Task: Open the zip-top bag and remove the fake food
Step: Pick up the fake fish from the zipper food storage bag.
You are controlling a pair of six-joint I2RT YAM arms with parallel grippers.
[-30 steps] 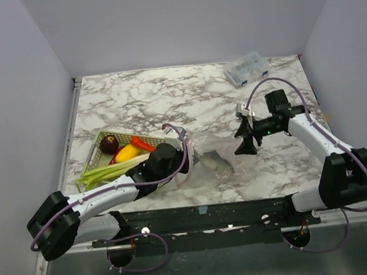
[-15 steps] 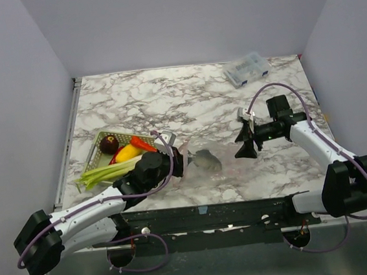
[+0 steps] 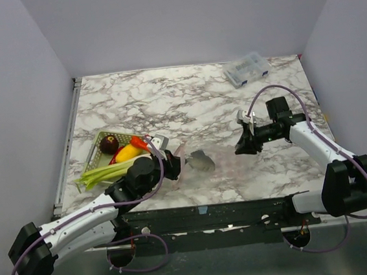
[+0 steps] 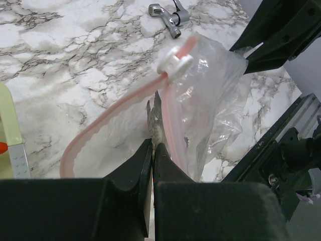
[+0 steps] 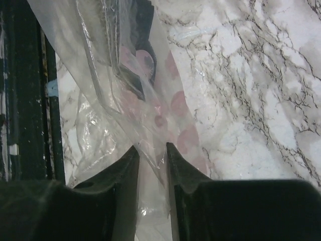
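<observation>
The zip-top bag (image 3: 202, 160) lies crumpled on the marble between the two arms, and I see a grey fake fish inside it. My left gripper (image 3: 173, 161) is shut on the fish's tail beside the pink zip strip (image 4: 100, 125); the white slider (image 4: 173, 63) sits further along. The right gripper (image 3: 239, 146) is at the bag's right end, its jaws narrowly apart with loose clear film (image 5: 115, 75) between them. Fake food lies in the green mesh basket (image 3: 95, 160): a yellow piece (image 3: 128, 152), a red chili (image 3: 142, 143), a maroon ball (image 3: 109, 143) and a green stalk (image 3: 99, 175).
A small clear compartment box (image 3: 246, 68) stands at the back right of the marble table. The basket sits at the table's left, close to the left arm. The black front rail (image 3: 204, 215) runs along the near edge.
The left arm has drawn back toward the near left, drawing the fish toward the bag's mouth. The right gripper's jaws have narrowed a lot around the bag's right end.
</observation>
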